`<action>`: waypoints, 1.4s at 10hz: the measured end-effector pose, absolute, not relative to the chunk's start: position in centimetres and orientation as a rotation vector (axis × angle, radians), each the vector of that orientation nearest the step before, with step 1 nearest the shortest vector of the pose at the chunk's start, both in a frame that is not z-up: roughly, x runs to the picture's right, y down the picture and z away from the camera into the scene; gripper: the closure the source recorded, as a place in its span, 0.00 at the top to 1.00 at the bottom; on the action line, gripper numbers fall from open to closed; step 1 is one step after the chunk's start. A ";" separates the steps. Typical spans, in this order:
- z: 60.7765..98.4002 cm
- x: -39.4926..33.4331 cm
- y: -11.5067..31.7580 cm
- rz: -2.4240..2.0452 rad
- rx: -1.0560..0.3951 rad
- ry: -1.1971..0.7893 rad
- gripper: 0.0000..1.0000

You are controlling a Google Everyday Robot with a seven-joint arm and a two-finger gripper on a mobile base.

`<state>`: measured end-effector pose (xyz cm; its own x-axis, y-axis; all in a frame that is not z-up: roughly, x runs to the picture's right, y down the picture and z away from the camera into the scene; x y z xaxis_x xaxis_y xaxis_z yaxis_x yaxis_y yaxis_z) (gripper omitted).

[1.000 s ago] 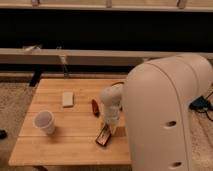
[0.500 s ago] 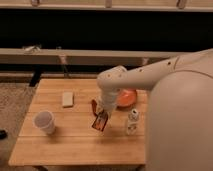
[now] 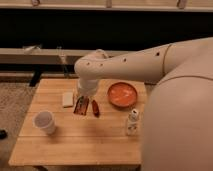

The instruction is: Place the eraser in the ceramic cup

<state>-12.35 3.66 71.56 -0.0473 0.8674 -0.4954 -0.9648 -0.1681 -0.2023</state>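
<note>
small flat dark eraser (image 3: 81,105) with orange-red stripes: directly under the tip of the arm, its upper end meeting the claw (image 3: 83,97), long axis tilted a little in the view. it hangs from the claw. claw state: closed on the eraser.

just left of the eraser: pale beige flat block (image 3: 67,99), lying on the light wooden desk (image 3: 75,147). just right: small slim red object (image 3: 95,108), close beside (touching or not, unclear). the eraser is between these two.

plain white round ceramic cup (image 3: 44,122): upright, mouth up, front-left part of the desk, well apart from the eraser and lower left of it in the view. eraser not in the cup.

round orange bowl (image 3: 122,94): right of the red object, toward the desk's back right. small white bottle-like figure (image 3: 132,121): upright, in front of the bowl, near the right edge.

thick white robot arm (image 3: 130,62): comes in from the right, bends down over the desk's back middle; the robot's body fills the right side of the view.
</note>
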 end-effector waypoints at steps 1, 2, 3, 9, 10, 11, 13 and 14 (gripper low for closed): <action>71.1 -15.2 2.7 1.586 -0.608 0.128 0.00; 70.5 -17.3 2.0 1.543 -0.615 0.057 0.00; 69.7 -19.4 1.6 1.497 -0.624 -0.013 0.00; 64.3 -29.2 2.8 1.254 -0.621 -0.288 0.00; 64.5 -29.8 3.1 1.251 -0.616 -0.288 0.00; 65.3 -30.6 3.7 1.246 -0.615 -0.284 0.00; 66.5 -32.0 4.3 1.242 -0.594 -0.280 0.00; 66.9 -32.2 4.4 1.243 -0.582 -0.274 0.00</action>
